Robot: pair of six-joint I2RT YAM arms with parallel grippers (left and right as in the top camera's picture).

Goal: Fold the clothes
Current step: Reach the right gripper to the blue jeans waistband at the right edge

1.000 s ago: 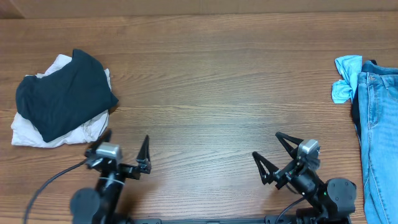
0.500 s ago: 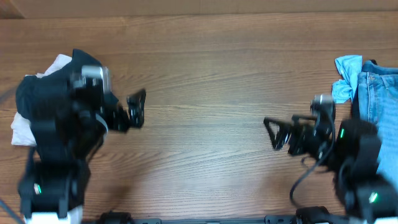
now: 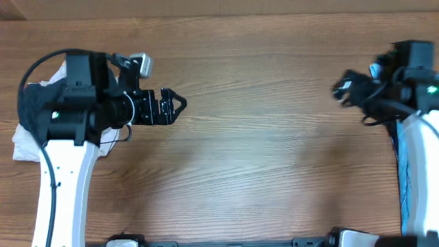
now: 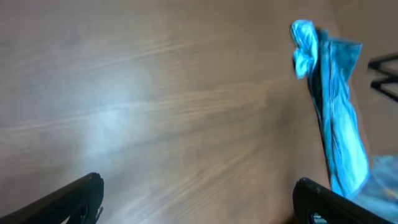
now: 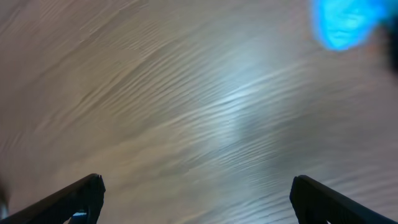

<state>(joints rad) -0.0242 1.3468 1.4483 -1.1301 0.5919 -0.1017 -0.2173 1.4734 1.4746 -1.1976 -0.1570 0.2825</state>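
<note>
The light-blue jeans lie at the table's right edge. In the overhead view my right arm covers most of them and only a thin strip shows. The left wrist view shows them in the distance, blurred. My left gripper hangs over bare wood left of centre, pointing right. Its fingers are wide apart and empty. My right gripper is blurred, just left of the jeans, pointing left. Its fingers are wide apart and empty above bare wood.
A dark navy top over a white garment sits at the left edge, partly under my left arm. A small sky-blue cloth lies at the far end of the jeans and shows as a blur in the right wrist view.
Both arms have moved away from the front edge and farther back. The left one is now over the navy pile, the right one over the jeans. Both grippers stay open.
</note>
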